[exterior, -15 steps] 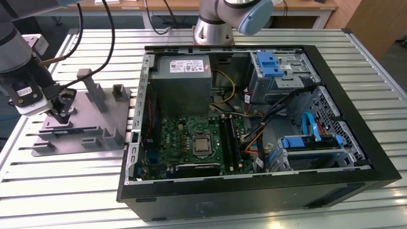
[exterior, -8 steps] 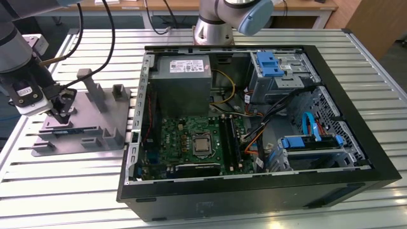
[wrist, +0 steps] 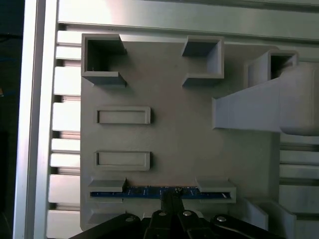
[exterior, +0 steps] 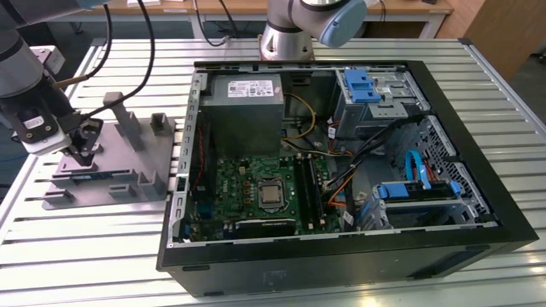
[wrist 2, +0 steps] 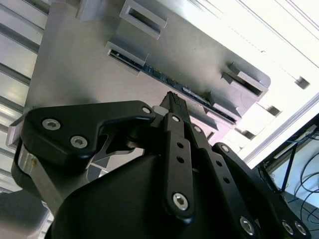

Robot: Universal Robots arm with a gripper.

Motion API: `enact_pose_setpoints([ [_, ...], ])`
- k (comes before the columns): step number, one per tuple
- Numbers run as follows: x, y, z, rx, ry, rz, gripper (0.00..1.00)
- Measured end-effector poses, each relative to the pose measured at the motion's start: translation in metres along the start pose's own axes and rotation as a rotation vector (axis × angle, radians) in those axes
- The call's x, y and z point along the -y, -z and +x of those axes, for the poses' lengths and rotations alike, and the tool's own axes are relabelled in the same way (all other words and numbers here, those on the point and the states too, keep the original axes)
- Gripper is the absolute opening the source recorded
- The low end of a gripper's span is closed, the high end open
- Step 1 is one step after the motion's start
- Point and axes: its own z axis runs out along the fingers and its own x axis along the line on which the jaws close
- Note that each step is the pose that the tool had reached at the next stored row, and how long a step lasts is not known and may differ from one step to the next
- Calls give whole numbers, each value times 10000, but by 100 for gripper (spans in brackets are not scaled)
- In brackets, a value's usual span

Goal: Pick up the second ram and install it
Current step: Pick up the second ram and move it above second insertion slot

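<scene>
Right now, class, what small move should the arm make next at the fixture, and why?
Probably a short, straight descent onto the second ram. The gripper is centred at the stick's middle, and the stick stands on edge in two holders of the grey fixture plate. Whether the gripper already touches it cannot be told, so go slowly.

on the slatted table (exterior: 85, 256), at the exterior view's left, the fixture plate (exterior: 128, 163); just beside, at the exterior view's right, the open computer case (exterior: 341, 259). in two holders of the plate, on edge, the second ram (wrist: 144, 191). over its middle, perhaps touching, the gripper (wrist: 172, 198). inside the case, power supply (exterior: 243, 105) behind motherboard (exterior: 247, 185).
</scene>
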Motion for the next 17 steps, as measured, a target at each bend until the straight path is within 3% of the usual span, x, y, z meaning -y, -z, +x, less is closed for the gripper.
enact_pose_setpoints([
  [7, 0, 0, 1, -3, 553, -8, 10],
  [13, 0, 0, 1, -3, 599, 0, 10],
  [14, 1, -1, 1, -5, 601, 41, 10],
  [16, 0, 0, 1, -21, 606, 269, 10],
  [17, 1, 0, 1, -23, 606, 289, 10],
])
